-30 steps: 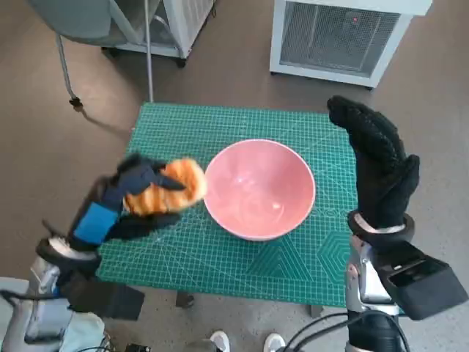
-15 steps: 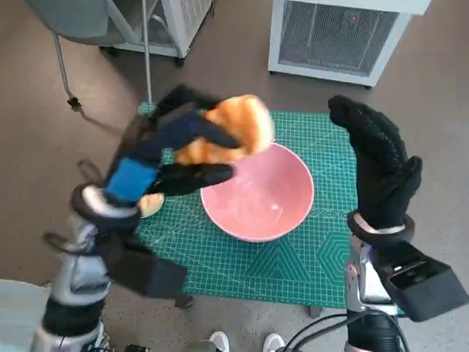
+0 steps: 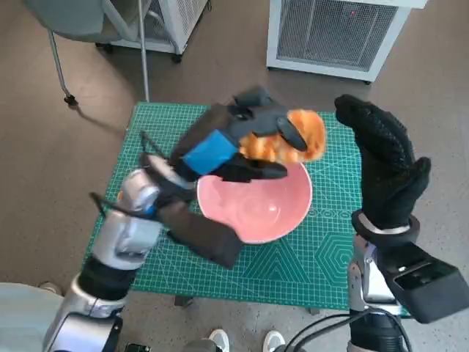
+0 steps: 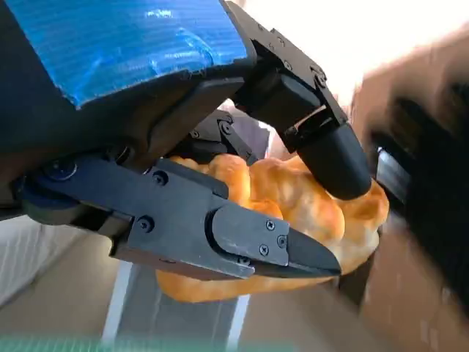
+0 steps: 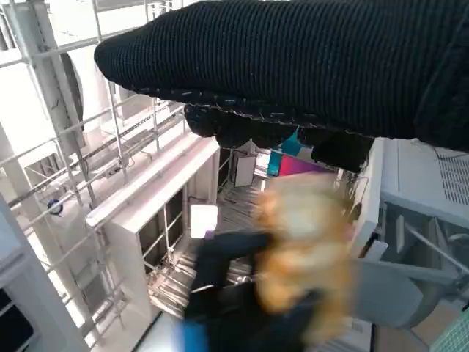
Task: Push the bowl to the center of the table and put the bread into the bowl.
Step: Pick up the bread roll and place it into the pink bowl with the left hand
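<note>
A pink bowl (image 3: 256, 209) stands near the middle of the green cutting mat (image 3: 220, 264). My left hand (image 3: 242, 139) holds the golden bread (image 3: 293, 139) in the air above the bowl's far rim. In the left wrist view the black fingers (image 4: 220, 227) clamp the bread (image 4: 293, 213) from both sides. The bread shows blurred in the right wrist view (image 5: 308, 242). My right hand (image 3: 385, 165), in its black glove, is raised at the bowl's right with fingers straight and holds nothing.
A white slatted unit (image 3: 337, 33) stands on the floor beyond the table. A grey chair with metal legs (image 3: 73, 29) is at the far left. Shoe tips (image 3: 245, 341) show below the table's near edge.
My left hand has lifted the bread from the mat's left side and swung it rightward over the bowl. The right hand has stayed raised at the right.
</note>
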Controlling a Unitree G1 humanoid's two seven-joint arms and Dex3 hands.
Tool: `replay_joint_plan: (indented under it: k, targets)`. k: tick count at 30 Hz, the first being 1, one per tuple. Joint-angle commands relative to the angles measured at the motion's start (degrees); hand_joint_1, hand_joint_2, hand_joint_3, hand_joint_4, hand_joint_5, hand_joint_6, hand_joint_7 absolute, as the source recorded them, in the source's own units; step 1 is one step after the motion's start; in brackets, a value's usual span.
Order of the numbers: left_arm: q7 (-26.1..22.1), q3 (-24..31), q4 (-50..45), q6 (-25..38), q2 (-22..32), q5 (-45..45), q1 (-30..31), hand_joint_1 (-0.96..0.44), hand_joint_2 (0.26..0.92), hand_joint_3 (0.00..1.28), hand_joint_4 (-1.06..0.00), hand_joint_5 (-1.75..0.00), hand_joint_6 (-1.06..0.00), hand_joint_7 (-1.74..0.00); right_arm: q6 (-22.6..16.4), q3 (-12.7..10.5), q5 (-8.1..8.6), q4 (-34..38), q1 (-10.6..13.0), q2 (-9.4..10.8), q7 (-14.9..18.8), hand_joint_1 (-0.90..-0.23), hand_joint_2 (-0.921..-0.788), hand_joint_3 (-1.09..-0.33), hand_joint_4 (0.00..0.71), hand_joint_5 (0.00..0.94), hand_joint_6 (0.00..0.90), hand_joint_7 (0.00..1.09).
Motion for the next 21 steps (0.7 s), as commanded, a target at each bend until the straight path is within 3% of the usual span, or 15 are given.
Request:
replay_joint_plan:
  k: [1,3,6,11,21]
  targets:
    - [-9.1,-2.8,4.5,2.5,0.4,-1.3,-2.2,-0.02,0.897,0.1,-0.55,-0.8,-0.47,-0.87,0.1,-0.1,-0.14,-0.5,1.7,-0.2,0.1,-0.499,-0.921,-0.762,0.322,0.011,-0.001,0.67]
    - [-16.2,-3.5,4.4,5.3,1.2,-2.8,-2.8,-0.05,0.88,0.06,-0.34,-0.34,-0.39,-0.45,0.1,-0.1,-0.21,-0.7,1.9,-0.2,-0.1,-0.501,-0.921,-0.762,0.323,0.011,-0.001,0.66]
    - [-24.6,-3.7,3.7,9.9,1.4,-4.7,-3.9,-0.07,0.869,0.03,-0.17,-0.11,-0.33,-0.21,0.0,-0.3,-0.12,-0.8,2.1,-0.2,-0.1,-0.504,-0.921,-0.762,0.323,0.011,-0.001,0.66]
    - [-30.0,-4.0,2.0,14.8,2.0,-3.6,-4.1,-0.09,0.865,0.02,-0.09,-0.02,-0.3,-0.1,-0.1,-0.5,-0.17,-0.8,2.0,-0.1,-0.4,-0.508,-0.921,-0.76,0.321,0.01,-0.001,0.65]
    - [-30.1,-3.3,-0.9,16.3,3.8,-2.6,-2.7,-0.1,0.853,0.01,-0.08,0.0,-0.31,-0.07,-0.3,-0.5,-0.37,0.0,1.4,0.4,-0.8,-0.51,-0.921,-0.757,0.32,0.01,-0.001,0.65]
